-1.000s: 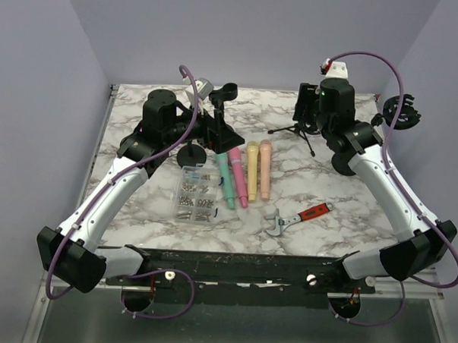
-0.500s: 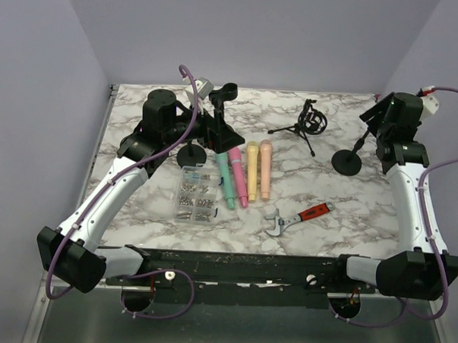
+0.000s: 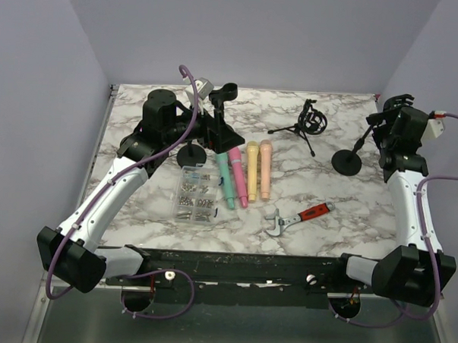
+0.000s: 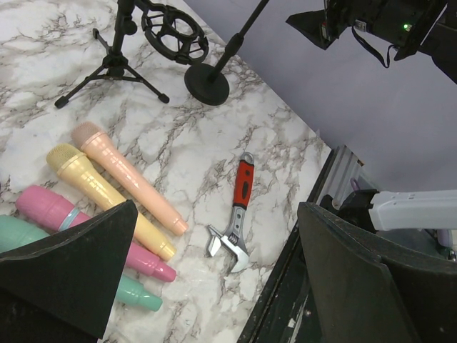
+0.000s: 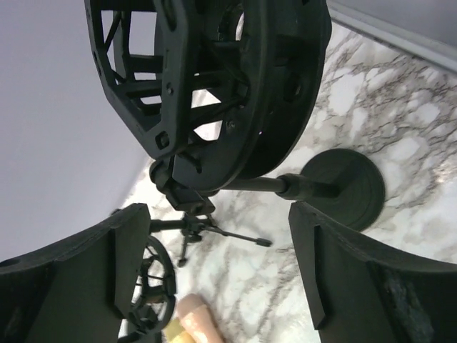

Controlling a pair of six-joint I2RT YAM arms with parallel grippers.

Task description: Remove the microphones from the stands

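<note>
Room: plain lilac walls (image 3: pixel 258 36) close in on the table on three sides.
Surface: a white table (image 3: pixel 319 192) with grey marble veining, and a black rail (image 3: pixel 240 265) along its near edge.
Left arm: the left arm (image 3: pixel 114 189) reaches to the far left part of the table. The left gripper (image 4: pixel 218 211) gapes wide, with nothing between its fingers.
Right arm: the right arm (image 3: pixel 412 202) runs up the right edge. The right gripper (image 5: pixel 220 211) is spread wide and grips nothing. A black shock mount (image 5: pixel 207 86) sits close in front of it.
Stand: the black stand (image 3: pixel 192 153) has a round base at the far left, just beside the left gripper, and a black clip (image 3: pixel 227 92) at its top.
Second stand: its round base (image 3: pixel 346 161) is near the right edge, and its pole leans toward the shock mount.
Tripod: a small black tripod (image 3: pixel 295 130) stands at the far middle.
Box: a clear box (image 3: pixel 197 194) of screws lies left of centre.
Microphone: whether the clip holds one cannot be told.
Loose microphones: four lie side by side mid-table, green (image 3: pixel 226 179), pink (image 3: pixel 239 176), yellow (image 3: pixel 252 171) and peach (image 3: pixel 265 169).
Wrench: a red-handled wrench (image 3: pixel 299 217) lies near the rail.
</note>
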